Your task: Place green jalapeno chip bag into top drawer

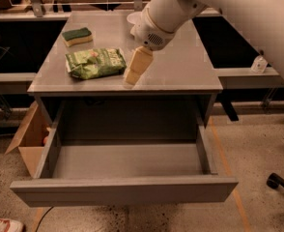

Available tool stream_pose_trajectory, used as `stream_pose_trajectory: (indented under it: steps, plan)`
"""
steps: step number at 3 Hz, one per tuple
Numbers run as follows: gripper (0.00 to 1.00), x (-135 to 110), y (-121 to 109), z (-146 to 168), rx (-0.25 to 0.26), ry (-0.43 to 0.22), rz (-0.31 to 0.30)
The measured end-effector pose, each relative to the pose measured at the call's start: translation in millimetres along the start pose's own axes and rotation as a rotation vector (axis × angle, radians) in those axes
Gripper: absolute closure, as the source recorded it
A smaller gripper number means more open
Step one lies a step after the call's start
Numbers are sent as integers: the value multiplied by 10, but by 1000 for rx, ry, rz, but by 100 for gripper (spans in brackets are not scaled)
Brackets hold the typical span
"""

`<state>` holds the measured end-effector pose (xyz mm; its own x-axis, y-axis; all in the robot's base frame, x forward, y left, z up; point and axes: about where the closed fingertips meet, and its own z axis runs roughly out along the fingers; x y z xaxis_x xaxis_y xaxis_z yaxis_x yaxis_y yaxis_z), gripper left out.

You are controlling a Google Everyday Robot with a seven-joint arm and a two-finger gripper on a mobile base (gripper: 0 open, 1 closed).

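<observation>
The one white arm [243, 13] comes in from the upper right of the view and slopes down toward the left. It ends in a thick round wrist [159, 23], which has a small grille on its underside. Below the wrist the beige gripper [131, 77] hangs tilted, with its tip pointing down and a little to the left. The tip is low over the front part of the table [180, 66].

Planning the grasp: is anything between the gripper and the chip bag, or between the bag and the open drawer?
Nothing visible. The gripper hangs beside the green jalapeno chip bag, bare tabletop between; the top drawer stands open and empty.
</observation>
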<state>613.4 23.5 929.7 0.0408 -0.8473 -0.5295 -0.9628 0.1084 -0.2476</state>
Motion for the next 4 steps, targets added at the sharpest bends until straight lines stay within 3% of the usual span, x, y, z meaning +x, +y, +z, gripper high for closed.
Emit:
stream_pose_trajectory:
  steps: [2, 3, 4]
  plan:
    - [0, -65, -729, 715, 58, -25, 118]
    - [0, -78, -957, 971, 68, -26, 167]
    - [12, -109, -1099, 1188, 66, -44, 197]
